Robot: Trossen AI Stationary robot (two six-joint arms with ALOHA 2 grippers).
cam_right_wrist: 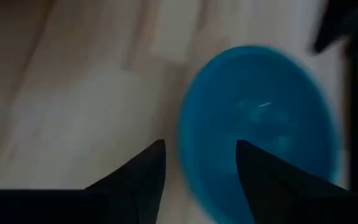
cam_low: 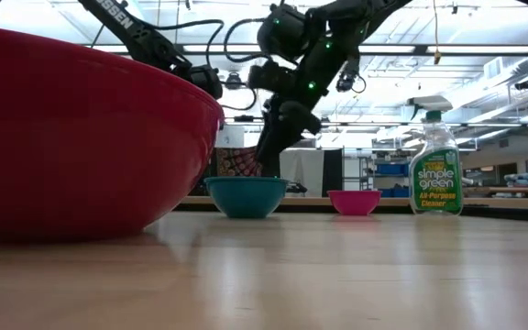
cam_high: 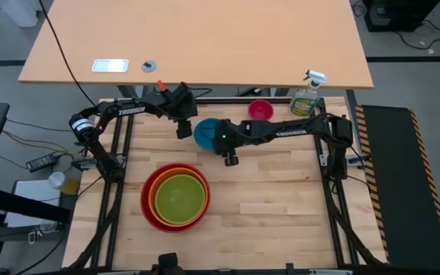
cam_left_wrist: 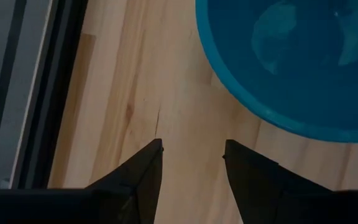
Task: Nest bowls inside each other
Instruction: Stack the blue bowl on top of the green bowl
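1. my right tool (cam_right_wrist: pixel 201 152) is open and empty, over the blue bowl (cam_high: pixel 207 132) at mid-desk (cam_high: pixel 281 206).
2. my left tool (cam_left_wrist: pixel 192 150) is open, just beside that bowl.
3. the green bowl (cam_high: pixel 180 198) sits in orange, orange in red; the pink bowl (cam_high: pixel 261 109) stands apart.

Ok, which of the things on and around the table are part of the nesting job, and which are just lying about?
Part of the job:
- red bowl, holding the orange bowl and green bowl
- blue bowl, between both arms
- magenta-pink bowl, alone at the far edge

Lying about:
- Simple Green spray bottle
- white card and small round disc on the far desk
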